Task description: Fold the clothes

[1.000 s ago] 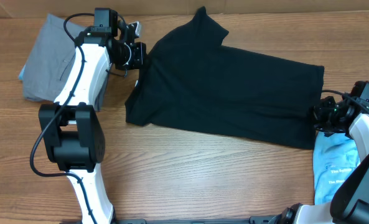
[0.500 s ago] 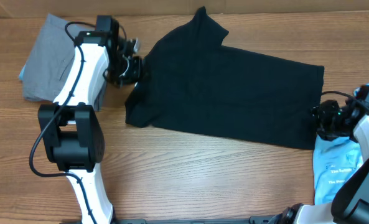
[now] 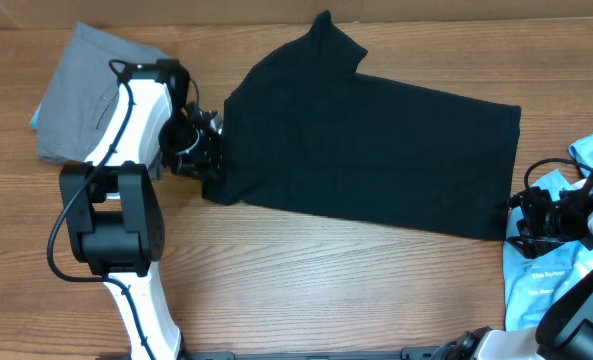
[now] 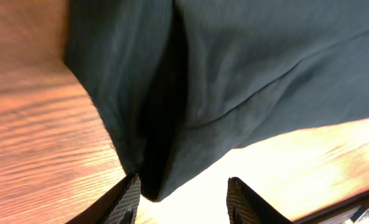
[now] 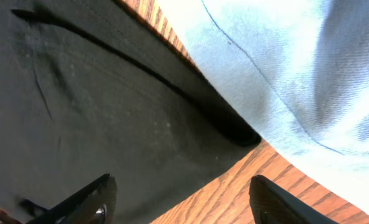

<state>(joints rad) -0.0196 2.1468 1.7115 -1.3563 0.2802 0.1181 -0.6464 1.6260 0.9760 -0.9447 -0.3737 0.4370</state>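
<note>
Entry: white printed lettering in two short lines, one above the other, on the light-blue printed shirt [image 3: 541, 300], seen from overhead. Position: on the cloth just behind the right gripper [image 3: 514, 218], away from its fingertips and on the side toward the table's near edge. Reading: each line appears to begin with "The"; the words after it are too small and blurred to make out. Colour: white on pale blue.
</note>
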